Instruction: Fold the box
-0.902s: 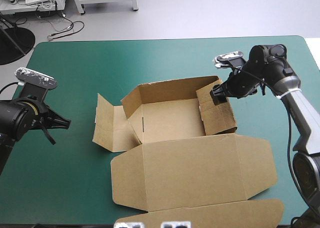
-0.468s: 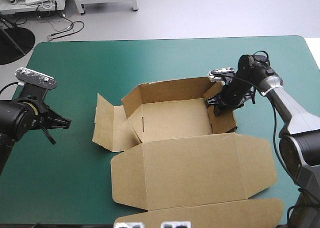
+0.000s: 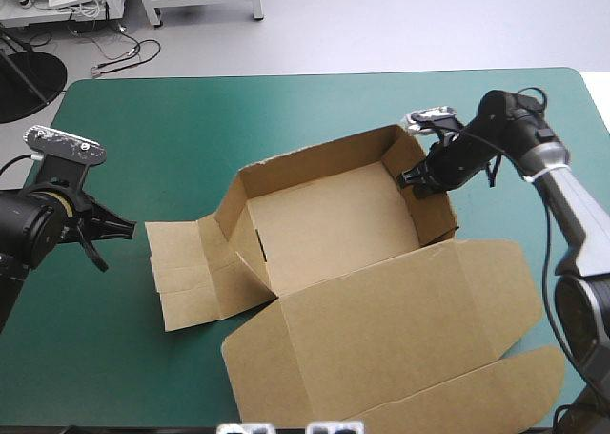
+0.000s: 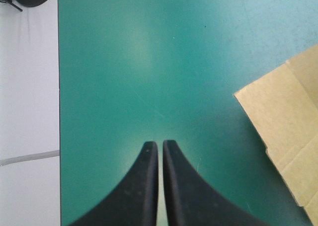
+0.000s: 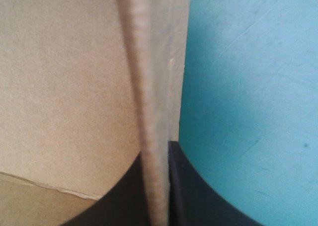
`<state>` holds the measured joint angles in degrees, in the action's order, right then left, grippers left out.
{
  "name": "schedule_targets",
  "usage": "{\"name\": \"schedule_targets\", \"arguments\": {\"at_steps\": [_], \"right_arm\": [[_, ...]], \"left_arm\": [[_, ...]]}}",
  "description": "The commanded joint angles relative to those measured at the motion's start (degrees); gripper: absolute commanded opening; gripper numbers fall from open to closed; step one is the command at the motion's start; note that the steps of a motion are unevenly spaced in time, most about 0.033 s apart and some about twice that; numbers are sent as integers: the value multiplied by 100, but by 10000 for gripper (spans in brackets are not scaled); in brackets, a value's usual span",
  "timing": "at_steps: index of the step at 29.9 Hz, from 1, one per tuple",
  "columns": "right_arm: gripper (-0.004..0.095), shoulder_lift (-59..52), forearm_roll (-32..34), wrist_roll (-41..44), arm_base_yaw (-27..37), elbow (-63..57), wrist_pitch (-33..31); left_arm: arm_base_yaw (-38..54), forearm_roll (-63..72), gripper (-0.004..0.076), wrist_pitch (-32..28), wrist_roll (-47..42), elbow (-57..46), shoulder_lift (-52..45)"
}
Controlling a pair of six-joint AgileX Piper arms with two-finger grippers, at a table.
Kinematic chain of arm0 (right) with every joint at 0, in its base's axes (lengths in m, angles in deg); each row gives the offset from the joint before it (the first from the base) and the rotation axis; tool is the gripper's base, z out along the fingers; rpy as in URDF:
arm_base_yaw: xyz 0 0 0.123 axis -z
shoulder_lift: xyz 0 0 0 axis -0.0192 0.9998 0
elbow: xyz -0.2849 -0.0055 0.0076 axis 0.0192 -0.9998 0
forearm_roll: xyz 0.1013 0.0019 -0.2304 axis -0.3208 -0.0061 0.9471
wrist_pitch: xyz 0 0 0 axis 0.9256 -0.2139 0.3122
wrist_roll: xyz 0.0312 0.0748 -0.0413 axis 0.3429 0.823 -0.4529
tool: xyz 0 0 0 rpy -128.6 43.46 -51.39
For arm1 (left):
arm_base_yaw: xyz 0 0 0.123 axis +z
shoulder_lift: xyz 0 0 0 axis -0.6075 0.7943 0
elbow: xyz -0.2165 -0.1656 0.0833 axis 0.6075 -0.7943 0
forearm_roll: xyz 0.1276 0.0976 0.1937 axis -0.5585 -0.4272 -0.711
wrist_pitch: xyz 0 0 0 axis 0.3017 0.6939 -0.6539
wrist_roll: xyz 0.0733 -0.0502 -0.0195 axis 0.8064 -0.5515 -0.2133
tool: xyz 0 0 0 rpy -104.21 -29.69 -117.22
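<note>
The brown cardboard box (image 3: pixel 329 226) lies mid-frame on the teal-green desk (image 3: pixel 191 119), lid flat. The right jaws pinch its upper-right wall; the left jaws, pressed together, hover well apart at far left.

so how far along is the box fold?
Partway. Done: the box has its far wall and right wall standing. In hand: the right end effector is shut on the right wall's top edge. Left: the left side flap lies flat, the lid lies open and flat, and the left end effector is shut, clear of the board.
</note>
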<state>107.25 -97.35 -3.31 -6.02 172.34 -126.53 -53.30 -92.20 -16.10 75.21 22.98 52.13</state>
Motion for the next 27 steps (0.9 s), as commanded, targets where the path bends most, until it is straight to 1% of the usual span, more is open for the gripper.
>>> {"name": "schedule_targets", "arguments": {"at_steps": [1,3,6,9,12,15,17,19,20,22,25,27], "right_arm": [[-21,-936,-569,-394,405,228,-232],[-20,-1291,-597,-519,648,228,-232],[-21,-1735,-651,-579,956,228,-232],[-21,-2109,-979,-722,1171,228,-232],[-21,-2372,-1086,-786,1185,228,-232],[-21,-2542,-1071,-797,1185,228,-232],[-21,-2631,-1032,-797,1185,228,-232],[-21,-2677,-1008,-797,1185,228,-232],[-21,-2693,-986,-797,1210,228,-232],[-21,-2693,-983,-820,1259,228,-232],[-21,-2679,-1090,-885,1407,228,-222],[-21,-2594,-1368,-910,1522,292,-212]], "left_arm": [[-7,-400,13,-286,-121,150,-90],[-7,-716,13,-290,-227,150,-79],[-7,-1334,13,-443,-786,150,-55],[-7,-1690,13,-745,-1058,150,20],[-7,-1962,12,-1020,-1102,137,200],[91,-1998,12,-1128,-1124,126,468],[351,-1879,12,-1158,-1124,126,650],[745,-1534,12,-1314,-1088,114,783],[1010,-1195,15,-1447,-973,103,813],[1508,-190,15,-1755,-402,2,810],[2192,1543,15,-2014,857,-277,788],[2378,2649,15,-2071,1805,-476,788]]}}
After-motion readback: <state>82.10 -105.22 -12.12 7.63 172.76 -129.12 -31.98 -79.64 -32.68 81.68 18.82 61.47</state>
